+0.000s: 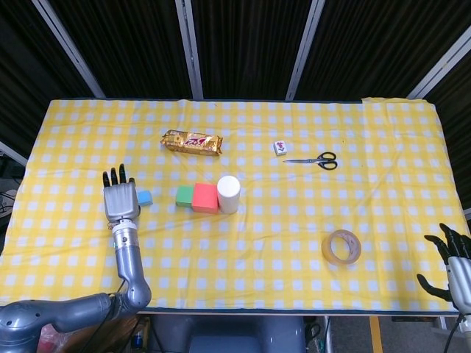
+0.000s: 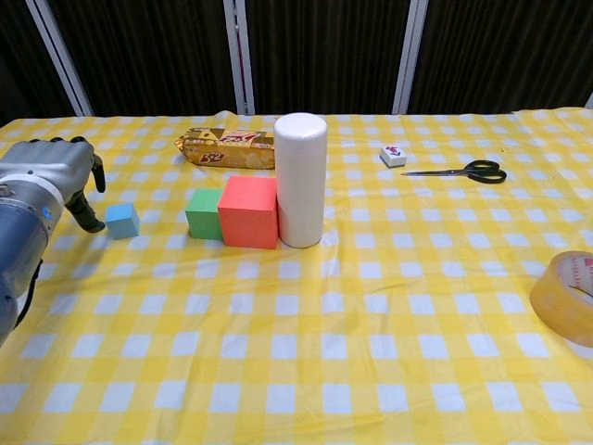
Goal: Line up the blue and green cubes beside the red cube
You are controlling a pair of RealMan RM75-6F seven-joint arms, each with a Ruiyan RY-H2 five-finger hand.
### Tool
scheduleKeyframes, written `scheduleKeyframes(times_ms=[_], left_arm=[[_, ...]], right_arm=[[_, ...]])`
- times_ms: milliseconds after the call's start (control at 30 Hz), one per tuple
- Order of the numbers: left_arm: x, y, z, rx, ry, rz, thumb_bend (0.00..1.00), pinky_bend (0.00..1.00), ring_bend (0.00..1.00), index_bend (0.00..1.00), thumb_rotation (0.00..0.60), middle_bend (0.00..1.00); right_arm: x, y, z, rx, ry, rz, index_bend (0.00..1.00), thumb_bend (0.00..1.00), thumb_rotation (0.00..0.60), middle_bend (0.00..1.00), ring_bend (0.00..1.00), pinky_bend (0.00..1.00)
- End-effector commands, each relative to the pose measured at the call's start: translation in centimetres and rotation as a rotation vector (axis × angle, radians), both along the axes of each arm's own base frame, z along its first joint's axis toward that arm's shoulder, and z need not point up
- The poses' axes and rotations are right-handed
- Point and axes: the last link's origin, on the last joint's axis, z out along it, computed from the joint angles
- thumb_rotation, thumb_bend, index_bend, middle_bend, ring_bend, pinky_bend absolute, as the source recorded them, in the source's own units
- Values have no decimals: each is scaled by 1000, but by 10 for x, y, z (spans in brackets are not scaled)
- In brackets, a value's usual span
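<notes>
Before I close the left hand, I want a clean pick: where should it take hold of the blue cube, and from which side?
Grip the blue cube across two opposite upright faces, coming from the left. It sits flat and small, apart from the green cube, so every side looks free. The left hand is beside it, on the side away from the green cube, fingers open, so a short reach should do.

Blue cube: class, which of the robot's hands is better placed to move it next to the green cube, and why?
Left. The left hand sits right beside the blue cube, open. The right hand is at the table's near right corner, past the tape roll.
</notes>
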Motion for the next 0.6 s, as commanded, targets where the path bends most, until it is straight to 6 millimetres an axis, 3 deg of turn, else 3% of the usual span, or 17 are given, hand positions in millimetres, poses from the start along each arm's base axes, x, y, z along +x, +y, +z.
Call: scheduleKeyframes(times_ms=[33,600], left_arm=[[-1,1,-2,-1,0,-2,276,0,0,360,600,0],[8,4,-24,-15,-1,-22,276,0,0,368,600,5]], right_arm=[[0,0,0,0,1,0,211,317,600,0,0,0],[-1,-1,2,-2,-1,-3,211,317,600,0,0,0]])
